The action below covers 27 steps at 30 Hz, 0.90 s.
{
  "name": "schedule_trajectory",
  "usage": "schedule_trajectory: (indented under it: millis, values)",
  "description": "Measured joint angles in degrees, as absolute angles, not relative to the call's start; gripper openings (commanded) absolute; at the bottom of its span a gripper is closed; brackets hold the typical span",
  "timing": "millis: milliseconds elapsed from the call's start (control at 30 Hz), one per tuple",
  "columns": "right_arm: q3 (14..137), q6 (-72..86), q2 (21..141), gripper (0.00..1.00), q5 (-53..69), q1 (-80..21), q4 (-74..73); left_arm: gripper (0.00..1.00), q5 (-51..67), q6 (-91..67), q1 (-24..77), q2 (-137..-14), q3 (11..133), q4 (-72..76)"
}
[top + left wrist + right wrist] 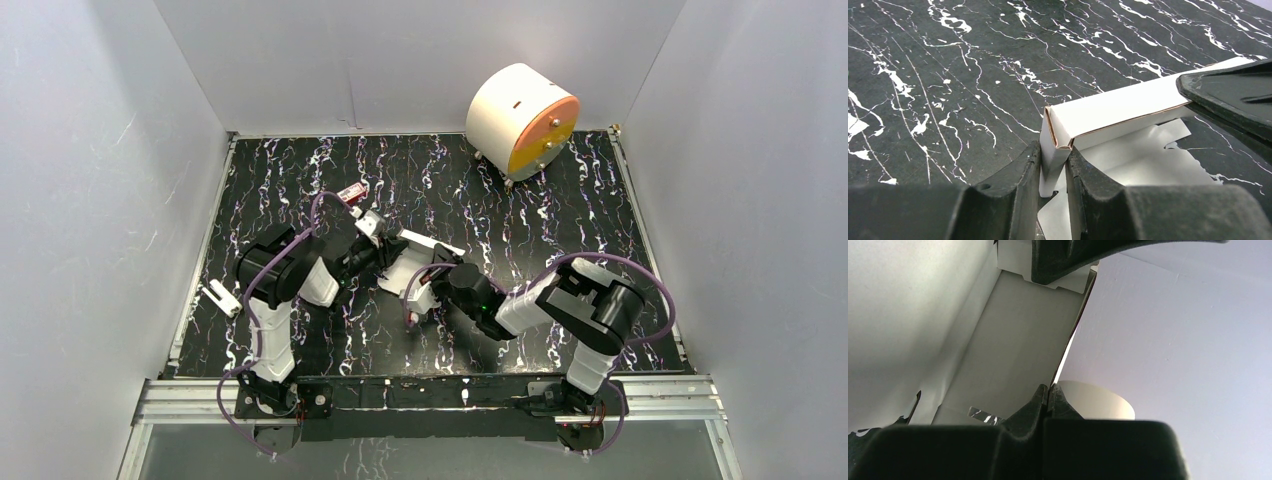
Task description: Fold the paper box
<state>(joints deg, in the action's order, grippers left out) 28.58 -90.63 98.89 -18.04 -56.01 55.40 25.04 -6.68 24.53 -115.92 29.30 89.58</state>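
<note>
The paper box (412,262) is white thin cardboard, half folded, and it is held above the black marbled table between both arms. In the left wrist view my left gripper (1054,151) pinches the folded end wall of the paper box (1118,107), with both fingers pressed against the card. My left gripper (383,247) sits at the box's left end. My right gripper (432,292) is at its right end. In the right wrist view my right gripper (1049,390) is shut on the thin edge of a panel of the paper box (1018,340).
A big white cylinder with an orange face (522,118) stands at the back right. It also shows behind my right fingers as the cylinder (1098,402). A tiny red item (352,192) lies behind the left gripper. A small white piece (222,298) lies at the left edge. White walls enclose the table.
</note>
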Motion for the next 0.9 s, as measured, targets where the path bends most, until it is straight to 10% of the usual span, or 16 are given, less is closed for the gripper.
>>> schedule_trajectory:
  millis: [900]
  values:
    - [28.75, -88.84, 98.94, 0.0, -19.81, -56.75, 55.0, 0.04, -14.83, -0.93, 39.57, -115.7, 29.08, 89.84]
